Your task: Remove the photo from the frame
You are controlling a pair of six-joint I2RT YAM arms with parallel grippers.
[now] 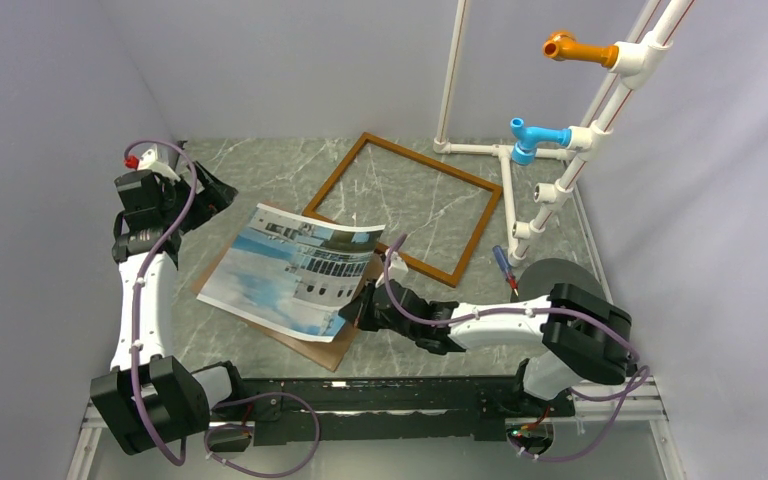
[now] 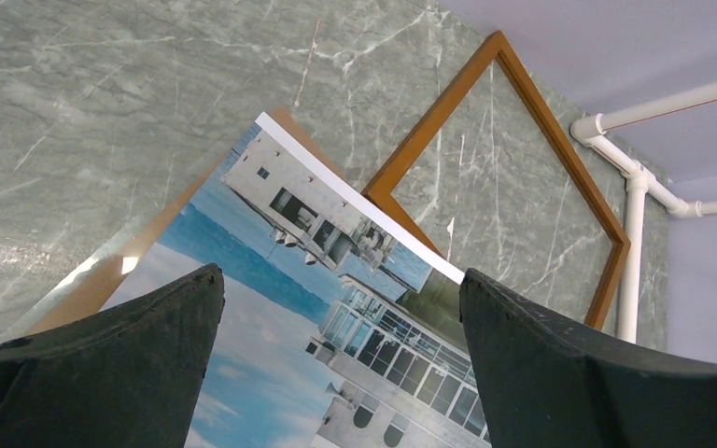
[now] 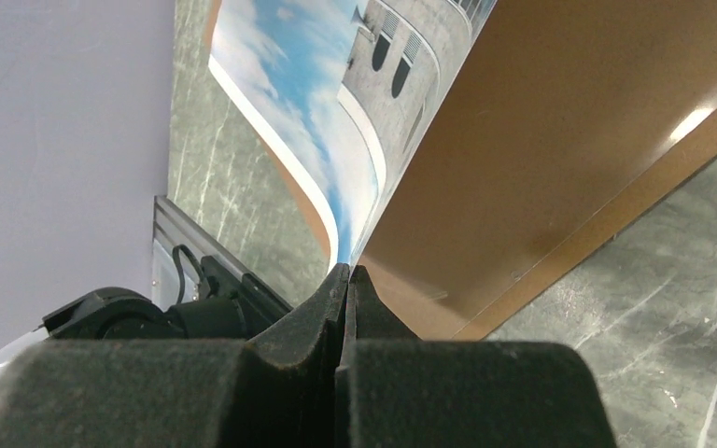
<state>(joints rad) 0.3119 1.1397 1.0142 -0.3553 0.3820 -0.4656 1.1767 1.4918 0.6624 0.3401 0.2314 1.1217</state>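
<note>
The photo (image 1: 290, 270), a print of a grey-white building under blue sky, is curled up off its light-brown backing board (image 1: 325, 350), which lies flat on the marble table. My right gripper (image 1: 358, 312) is shut on the photo's near right edge; in the right wrist view the print (image 3: 336, 112) runs into the closed jaws (image 3: 348, 271) with the board (image 3: 560, 140) beside it. The empty reddish-brown frame (image 1: 433, 161) lies flat behind. My left gripper (image 1: 222, 192) is open and empty, raised at the far left above the photo (image 2: 280, 308), with the frame (image 2: 541, 121) beyond.
A white pipe rack (image 1: 570, 170) with an orange fitting (image 1: 575, 48) and a blue fitting (image 1: 535, 138) stands at the back right. A small blue and red tool (image 1: 505, 265) and a grey disc (image 1: 550, 272) lie right of the frame. Grey walls close in on both sides.
</note>
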